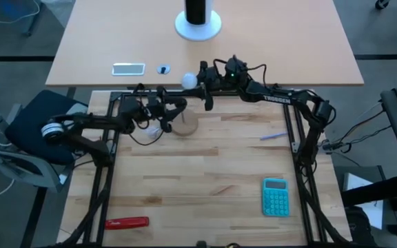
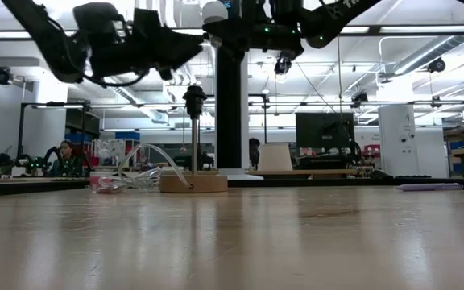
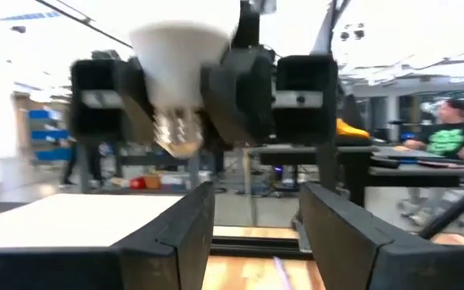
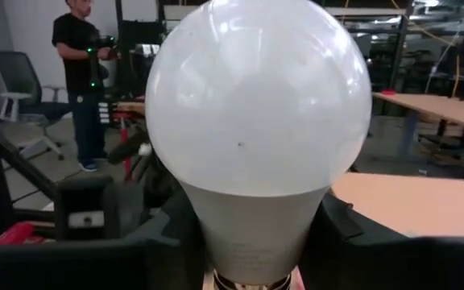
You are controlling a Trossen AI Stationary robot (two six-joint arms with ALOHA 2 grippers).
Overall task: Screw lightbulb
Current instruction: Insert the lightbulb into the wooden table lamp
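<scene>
Lightbulb point(image 4: 256, 137): white frosted dome, tapered neck, metal screw base, clamped in right gripper point(image 1: 200, 80) at table's 12 o'clock. Left gripper point(image 3: 252, 213) fingers apart.

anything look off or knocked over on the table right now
Nothing stands out. The right gripper holds the lightbulb in the air, the socket stand sits upright on its wooden base, and the left gripper hangs open near it.

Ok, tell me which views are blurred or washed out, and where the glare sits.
Left wrist view: the lightbulb and the right claw holding it are motion-blurred, and the ceiling is blown out white. Right wrist view: sharp, with soft highlights on the bulb's dome. Low view: the arms show as dark silhouettes against ceiling lights. High view: evenly lit.
</scene>
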